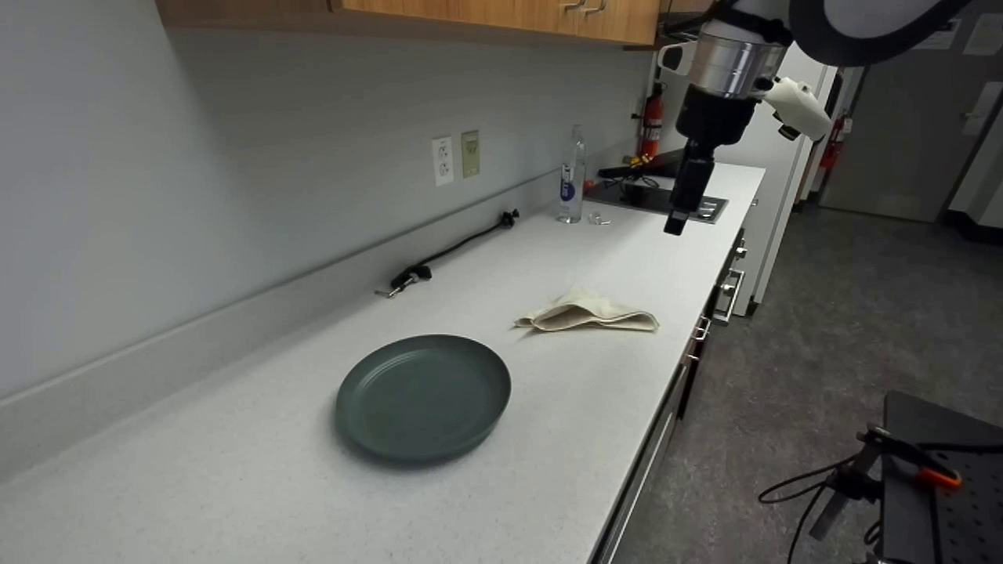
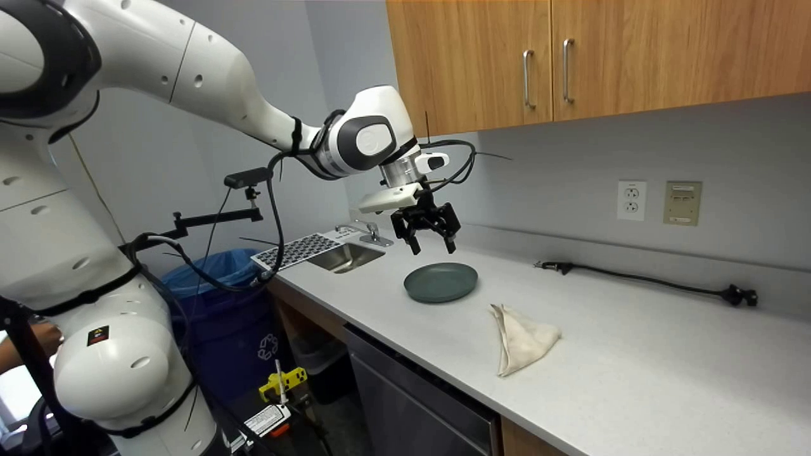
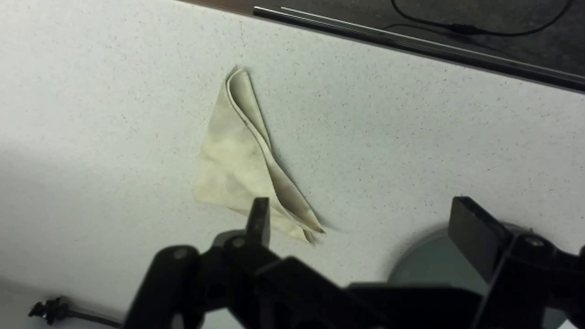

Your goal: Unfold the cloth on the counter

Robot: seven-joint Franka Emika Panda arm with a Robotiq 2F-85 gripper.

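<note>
The cream-beige cloth (image 1: 584, 309) lies folded in a rough triangle on the white counter (image 1: 258, 486); it also shows in an exterior view (image 2: 526, 337). In the wrist view the cloth (image 3: 228, 160) has a long open fold along one side, its layers slightly apart, with a narrow corner toward the gripper. My gripper (image 2: 433, 247) is open and empty, held well above the counter, fingers pointing down. In the wrist view its fingers (image 3: 358, 201) are wide apart; the left finger overlaps the cloth's lower edge in the picture without touching it.
A round dark green plate (image 1: 423, 398) lies beside the cloth, partly behind the right finger in the wrist view (image 3: 434, 262). A black cabled mount (image 2: 646, 283) lies along the backsplash. A water bottle (image 1: 573, 180) and cooktop (image 1: 650, 199) stand farther along. Cabinets (image 2: 608, 57) hang above.
</note>
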